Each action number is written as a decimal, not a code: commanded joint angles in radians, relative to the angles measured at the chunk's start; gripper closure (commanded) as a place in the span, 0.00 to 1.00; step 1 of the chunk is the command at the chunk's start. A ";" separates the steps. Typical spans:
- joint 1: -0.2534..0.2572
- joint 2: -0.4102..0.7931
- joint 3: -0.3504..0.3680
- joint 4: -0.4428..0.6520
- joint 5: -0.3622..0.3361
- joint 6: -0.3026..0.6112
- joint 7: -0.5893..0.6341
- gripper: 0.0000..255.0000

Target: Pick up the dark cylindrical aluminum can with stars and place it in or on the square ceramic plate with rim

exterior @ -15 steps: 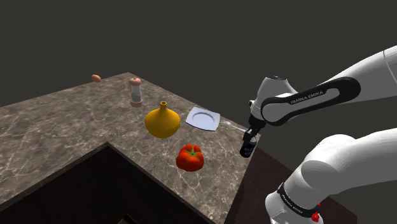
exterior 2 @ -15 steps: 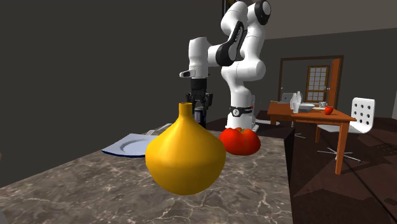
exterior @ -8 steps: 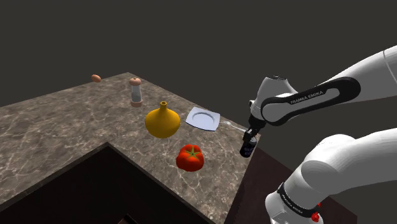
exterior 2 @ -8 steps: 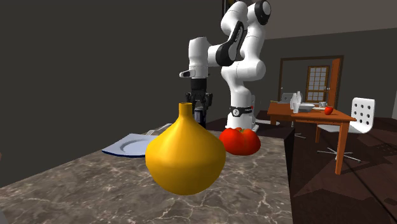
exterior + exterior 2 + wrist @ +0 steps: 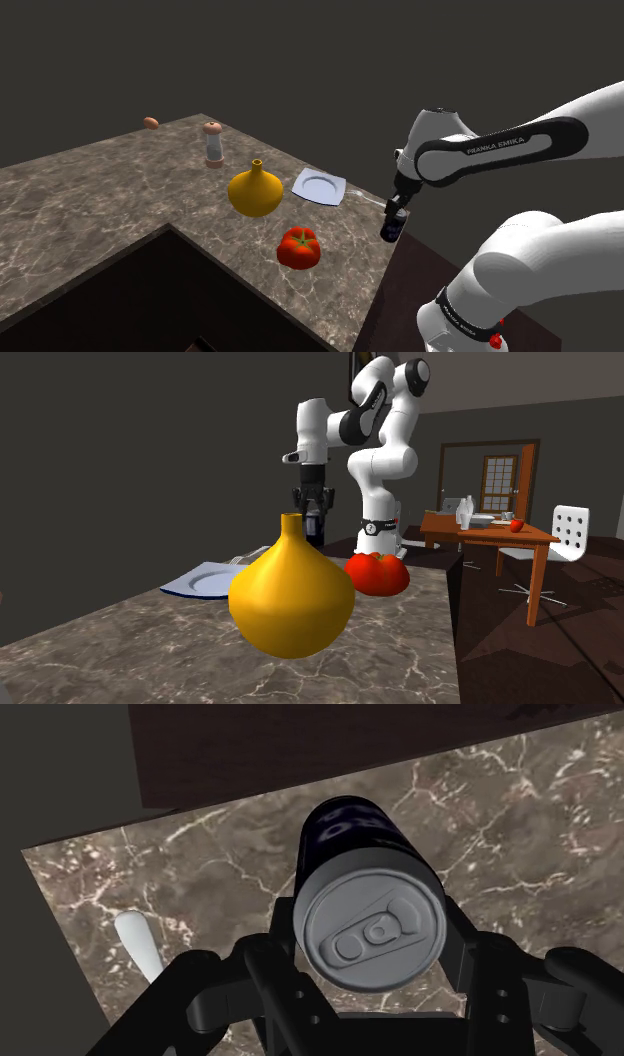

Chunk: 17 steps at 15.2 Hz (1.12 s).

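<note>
A dark blue can (image 5: 392, 229) with a silver top hangs upright just above the marble counter's (image 5: 100, 200) near edge, with my gripper (image 5: 396, 214) shut on it. In the wrist view the can (image 5: 366, 894) sits clasped between the two black fingers (image 5: 272, 966), its pull-tab lid facing the camera. The second exterior view has the gripper (image 5: 314, 517) and can (image 5: 316, 530) behind the yellow vase. The square white plate (image 5: 319, 187) lies flat on the counter, to the shoulder view's left of the can, and shows as a pale plate (image 5: 203, 581) beside the vase.
A yellow gourd-shaped vase (image 5: 254, 190), a red tomato (image 5: 299, 247), a shaker (image 5: 213, 144) and a small brown object (image 5: 151, 122) stand on the counter. A white utensil handle (image 5: 140, 944) lies between plate and can. The counter has a dark cut-out at its front.
The arm has risen a little, and the can has gone up slightly with the gripper. Everything else on the counter stays put.
</note>
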 commanded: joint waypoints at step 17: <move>0.063 0.109 0.030 0.280 0.069 -0.170 0.009 1.00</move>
